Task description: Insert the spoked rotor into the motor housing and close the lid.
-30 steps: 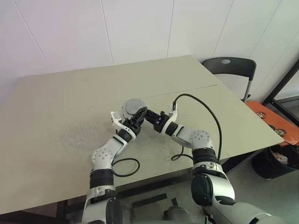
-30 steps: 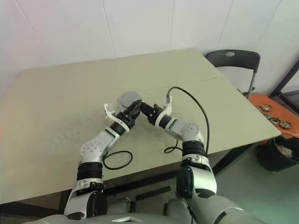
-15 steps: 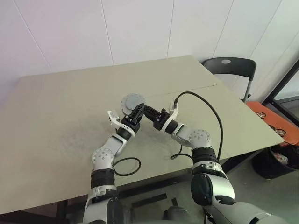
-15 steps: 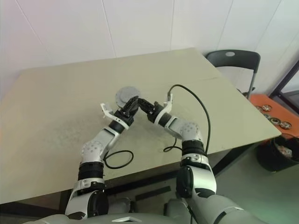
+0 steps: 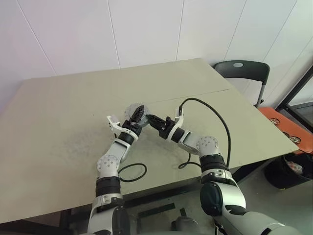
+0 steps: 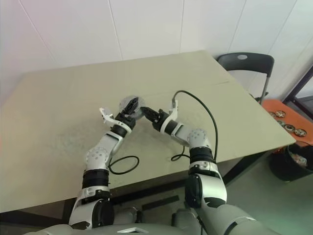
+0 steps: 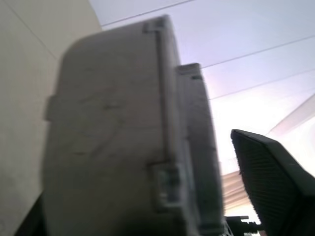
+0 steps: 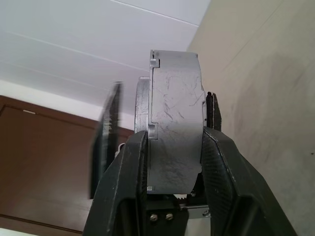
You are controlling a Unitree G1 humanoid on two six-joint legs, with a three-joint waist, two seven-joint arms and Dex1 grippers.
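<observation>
The grey round motor housing [image 8: 174,132] is held flat above the table, and my right gripper [image 8: 174,143] is shut on its rim. A thinner grey disc, the lid [image 8: 141,105], lies against one face of it. My left gripper [image 5: 136,111] stands open around the same assembly [image 5: 131,111]. One of its dark fingers [image 7: 275,187] keeps a gap from the grey body [image 7: 108,147]. In the right wrist view the left gripper's fingers [image 8: 106,142] flank the assembly. The spoked rotor is hidden.
The beige table [image 5: 58,112] spreads wide to the left and behind the hands. A black cable [image 5: 210,110] arcs over my right arm, and another loops [image 5: 132,174] near the front edge. A dark chair [image 5: 242,71] stands past the table's right corner.
My left gripper has shifted a little to the left, tipped upward and spread its fingers off the assembly. The right gripper has kept its grip in place.
</observation>
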